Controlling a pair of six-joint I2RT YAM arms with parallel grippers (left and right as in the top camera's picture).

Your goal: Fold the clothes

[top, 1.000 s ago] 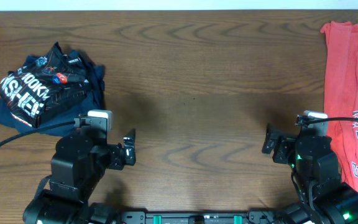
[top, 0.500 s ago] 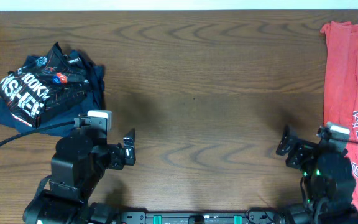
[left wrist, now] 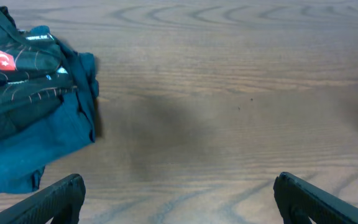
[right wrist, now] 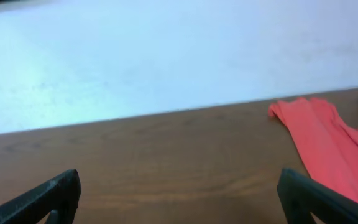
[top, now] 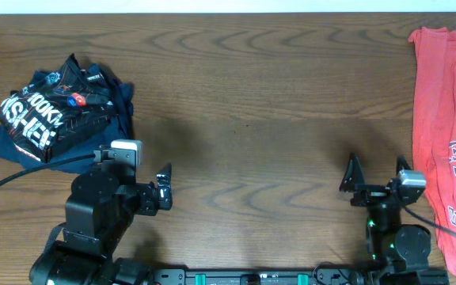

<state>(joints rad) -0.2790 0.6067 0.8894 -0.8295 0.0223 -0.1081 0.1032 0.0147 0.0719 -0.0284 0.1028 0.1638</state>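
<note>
Clothes lie at both table ends overhead: a folded black jersey with orange lines and white lettering (top: 42, 111) sits on a navy garment (top: 113, 119) at the far left of the brown wooden table (top: 252, 95). A rumpled red shirt (top: 442, 119) sprawls unfolded along the right edge, a black cable (top: 454, 229) crossing it.

Left wrist: the left gripper (left wrist: 179, 180) gapes wide and empty, the pile near; a careless swing could topple it.

Right wrist: the right gripper (right wrist: 179, 176), also wide and empty, faces a white wall (right wrist: 166, 56). Pinching one layer, or snagging the cable, may drag the shirt off.

Black left arm (top: 101, 210) with black cable (top: 22, 172); left hand (left wrist: 179, 186) and right hand (right wrist: 179, 183) black-fingered
</note>
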